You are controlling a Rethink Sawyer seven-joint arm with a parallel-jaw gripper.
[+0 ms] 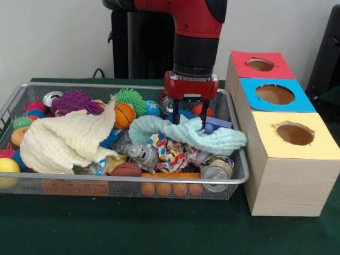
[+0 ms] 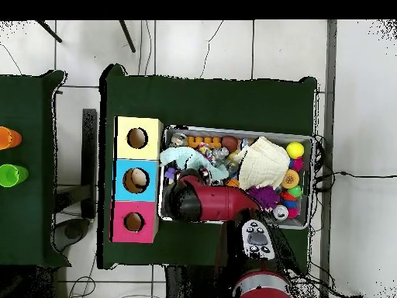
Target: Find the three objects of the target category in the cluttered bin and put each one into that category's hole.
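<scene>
Fingers (image 1: 189, 120) are held apart, lowered over the mint cloth (image 1: 187, 135) at the box end of the bin (image 1: 127, 180), gripping nothing. The bin is set on the green tabletop (image 1: 133, 228), just beside three wooden boxes (image 1: 287, 159).

Even, soft indoor light w/ faint shadows, slight blur overall, no strong glare.

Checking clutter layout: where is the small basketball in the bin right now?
In the front view the small basketball sits toward the back of the bin, left of centre, between the green spiky ball and the cream cloth.
</scene>
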